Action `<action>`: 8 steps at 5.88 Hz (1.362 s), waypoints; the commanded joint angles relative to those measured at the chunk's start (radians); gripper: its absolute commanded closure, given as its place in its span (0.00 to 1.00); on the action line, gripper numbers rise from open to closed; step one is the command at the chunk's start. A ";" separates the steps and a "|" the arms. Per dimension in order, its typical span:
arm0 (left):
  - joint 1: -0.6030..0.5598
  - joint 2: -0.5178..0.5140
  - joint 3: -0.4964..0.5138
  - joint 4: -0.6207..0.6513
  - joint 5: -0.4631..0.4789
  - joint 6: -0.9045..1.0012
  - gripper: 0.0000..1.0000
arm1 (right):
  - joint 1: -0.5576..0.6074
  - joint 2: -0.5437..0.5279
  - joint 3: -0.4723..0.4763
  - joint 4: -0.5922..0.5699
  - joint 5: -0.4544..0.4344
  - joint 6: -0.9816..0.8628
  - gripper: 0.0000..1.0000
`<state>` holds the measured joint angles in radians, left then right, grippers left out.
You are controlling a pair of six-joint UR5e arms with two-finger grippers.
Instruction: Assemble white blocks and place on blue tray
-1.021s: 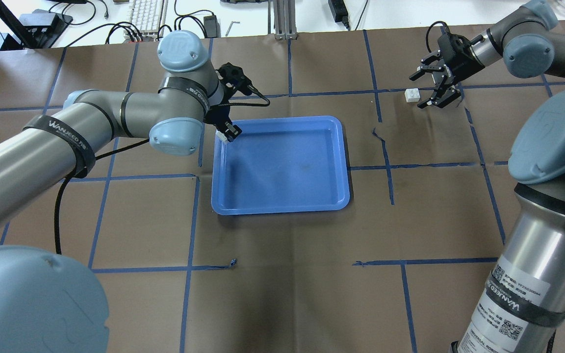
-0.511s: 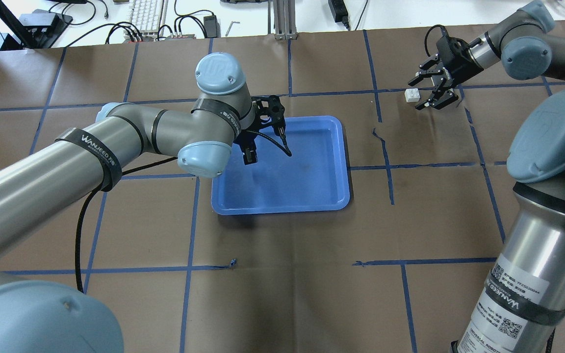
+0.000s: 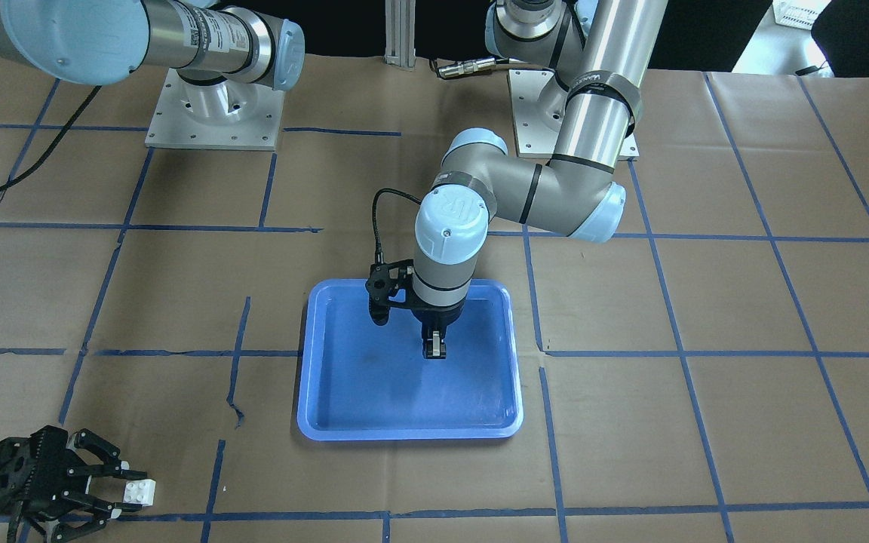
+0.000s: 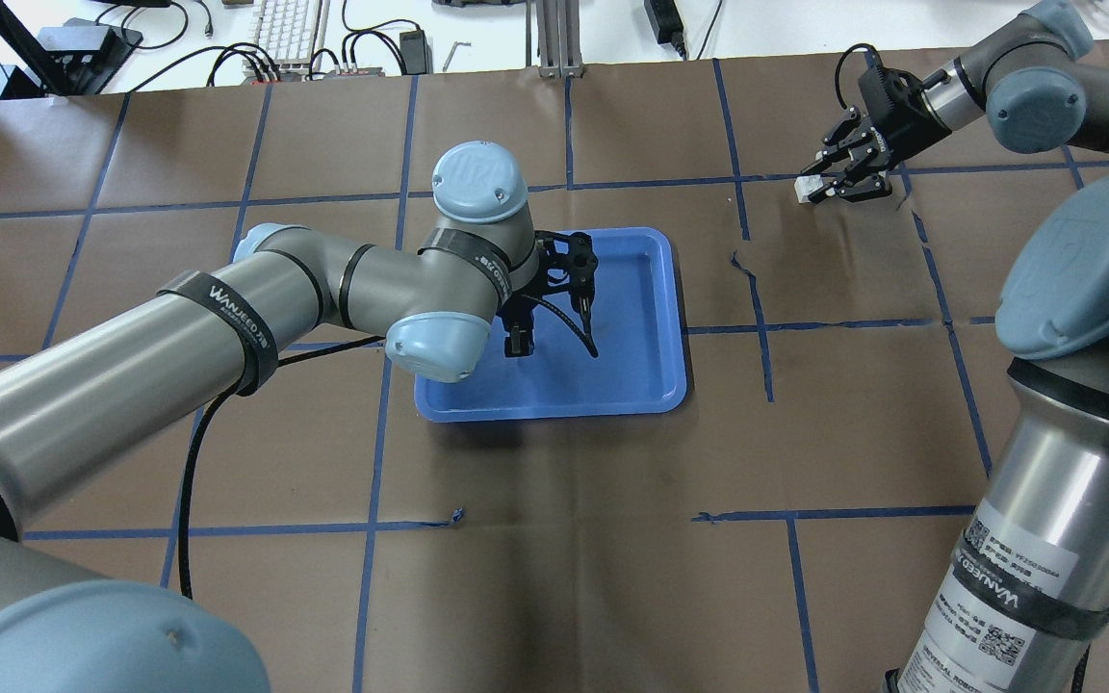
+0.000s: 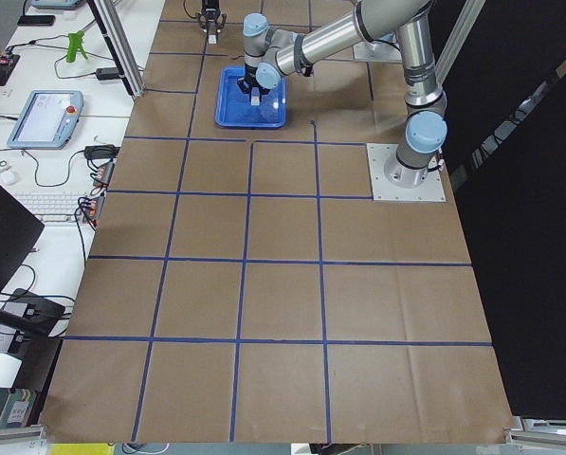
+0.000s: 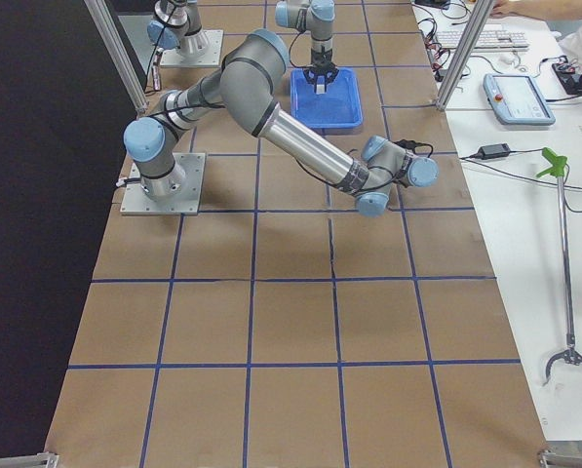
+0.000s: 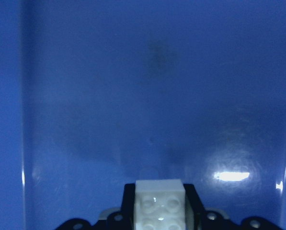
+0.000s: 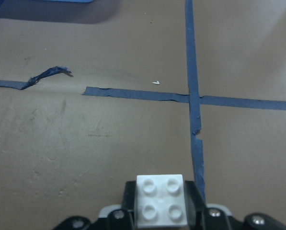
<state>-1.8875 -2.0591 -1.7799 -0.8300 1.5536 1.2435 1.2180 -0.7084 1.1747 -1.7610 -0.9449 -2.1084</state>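
My left gripper (image 3: 434, 348) hangs over the middle of the blue tray (image 3: 359, 392), shut on a white block (image 7: 159, 201). The left wrist view shows that block between the fingers, above the tray floor (image 7: 133, 96). In the overhead view this gripper (image 4: 516, 345) is above the tray (image 4: 631, 366). My right gripper (image 4: 821, 186) is far to the tray's right, low at the paper. It is closing on the second white block (image 4: 807, 189). The right wrist view shows that block (image 8: 161, 199) studs up between the pads. The block (image 3: 139, 492) also shows in the front-facing view.
Brown paper with blue tape lines (image 4: 757, 289) covers the table. A torn, curled tape piece (image 8: 49, 74) lies ahead of the right gripper. The left wrist cable (image 4: 579, 332) hangs over the tray. Keyboard and cables (image 4: 285, 34) sit beyond the far edge.
My left arm has carried its block from the tray's far left corner to over the tray's middle. My right gripper, open beside the second block, is closing on it.
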 commanded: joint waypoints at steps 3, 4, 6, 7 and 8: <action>-0.009 -0.048 -0.015 0.110 0.000 -0.019 0.68 | 0.000 -0.086 0.011 0.023 -0.002 0.019 0.67; -0.009 -0.055 -0.015 0.095 0.000 -0.024 0.10 | 0.000 -0.107 0.014 0.044 0.000 0.036 0.67; -0.009 -0.006 0.017 -0.048 0.011 -0.033 0.02 | 0.008 -0.204 0.101 0.106 0.014 0.064 0.69; -0.004 0.072 0.084 -0.249 0.013 -0.032 0.02 | 0.008 -0.276 0.209 0.066 0.018 0.080 0.69; -0.001 0.170 0.164 -0.449 0.011 -0.033 0.02 | 0.017 -0.342 0.314 -0.030 0.020 0.141 0.69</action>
<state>-1.8913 -1.9729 -1.6847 -1.0962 1.5648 1.2111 1.2282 -0.9852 1.3899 -1.7187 -0.9275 -2.0124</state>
